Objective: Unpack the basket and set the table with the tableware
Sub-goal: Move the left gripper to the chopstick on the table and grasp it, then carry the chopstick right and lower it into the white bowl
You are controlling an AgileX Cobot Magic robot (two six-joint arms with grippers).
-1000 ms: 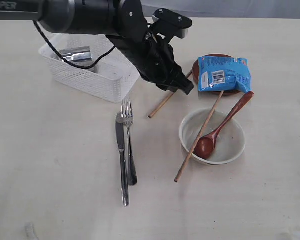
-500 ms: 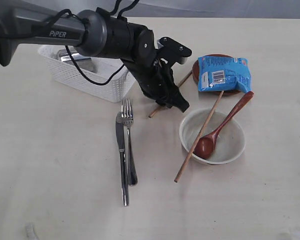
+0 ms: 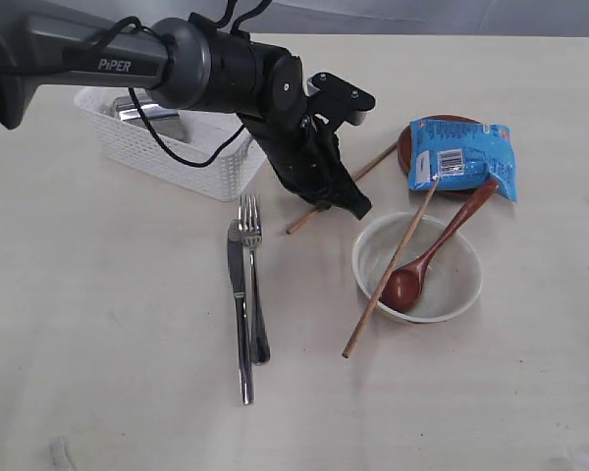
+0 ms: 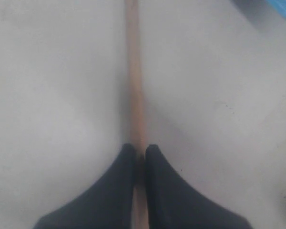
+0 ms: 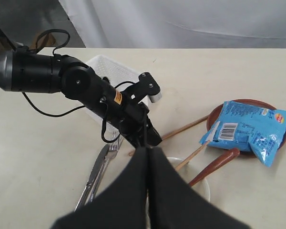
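Observation:
My left gripper [image 3: 351, 203] is down at the table [image 3: 98, 343], shut on a wooden chopstick [image 3: 375, 161] that lies flat between the basket and the plate. In the left wrist view both black fingers pinch that chopstick [image 4: 133, 71]. The other chopstick [image 3: 388, 270] and a reddish-brown spoon [image 3: 422, 265] rest across the cream bowl [image 3: 467, 291]. A steel knife [image 3: 239, 314] and fork [image 3: 255, 285] lie side by side in front of the white basket [image 3: 191, 162], which holds a steel cup [image 3: 152, 116]. My right gripper [image 5: 149, 150] is shut and empty, held up in front of the bowl.
A blue snack packet [image 3: 466, 162] lies on the small brown plate [image 3: 408, 140] at the back right, touching the spoon's handle. The left arm [image 3: 206, 69] stretches over the basket's right end. Bare tabletop spreads along the front and left.
The left gripper has come down and closed on the chopstick. The chopstick shifted a little, and the plate with the blue packet slid to the right.

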